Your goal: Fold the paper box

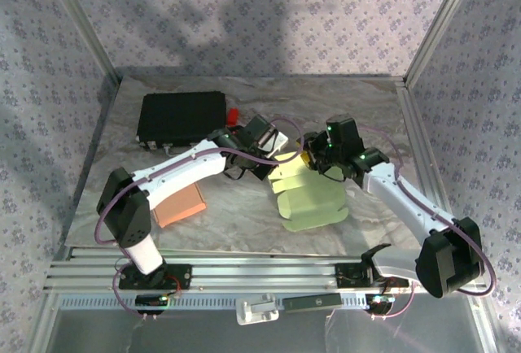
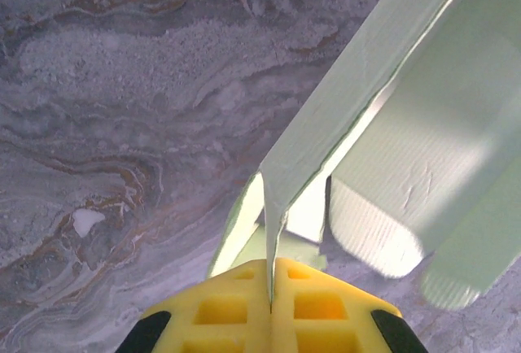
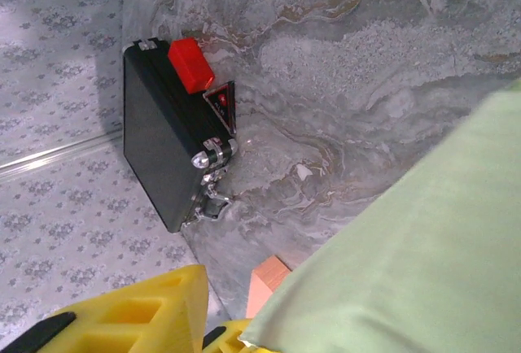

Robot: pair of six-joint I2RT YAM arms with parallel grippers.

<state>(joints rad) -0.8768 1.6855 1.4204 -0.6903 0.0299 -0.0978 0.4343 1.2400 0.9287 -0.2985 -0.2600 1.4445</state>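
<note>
Pale green paper box [image 1: 309, 198] lies mid-surface [image 1: 383, 117], with bare marble beyond its far and right edges. The left end effector [image 2: 270, 268] is clamped on a raised flap edge. The right end effector [image 3: 216, 320] stands parted beside a panel. A black case [image 1: 181, 117], red block [image 1: 234, 115] and orange block [image 1: 179, 205] sit to the left.

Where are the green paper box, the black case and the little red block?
green paper box [image 1: 309, 202]: top external view, on its flat middle panel.
black case [image 1: 181, 115]: top external view, middle of its lid.
red block [image 3: 190, 63]: right wrist view, middle of its top face.
</note>
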